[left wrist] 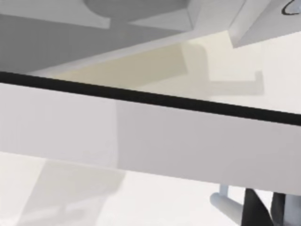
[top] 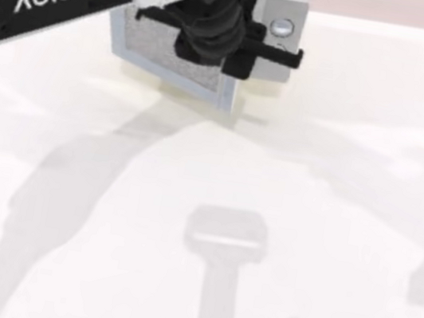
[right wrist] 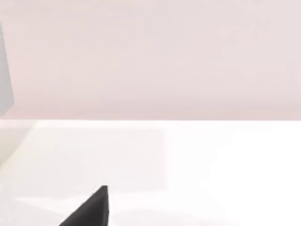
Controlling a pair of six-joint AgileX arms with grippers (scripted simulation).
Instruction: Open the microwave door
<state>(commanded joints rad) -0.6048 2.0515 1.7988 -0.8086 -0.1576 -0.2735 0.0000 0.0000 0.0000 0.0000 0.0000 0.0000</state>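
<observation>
- At the far edge of the table, left of centre in the top view, stands the small boxy silver-grey microwave (top: 288,10), mostly covered by the left arm.
- Its flat silver-grey door with the speckled grey mesh window (top: 153,45) sits at an angle to the body: the free corner near the bottom right of the panel stands out toward the table's middle, with a pale cream gap showing beside it.
- Beside the door's right end is the narrow silver panel with a round knob (top: 281,27); only one knob is plainly visible, the rest lies behind the gripper.
- From the left wrist view, a long pale panel edged with a thin black line (left wrist: 155,136) crosses the picture, and the cream interior (left wrist: 136,68) shows beyond it.
- Black two-finger left gripper (top: 271,53) hangs over the door's right end, just in front of the knob panel; its fingers point down, and whether they are spread or closed on anything I cannot tell.
- White tabletop (top: 337,187) lies bare in front of and to the right of the microwave, giving wide room for the door's free edge.
- Right gripper (right wrist: 91,209) shows only as a dark finger tip in its own wrist view, low over the table and well apart from the microwave; its jaw state cannot be told.
</observation>
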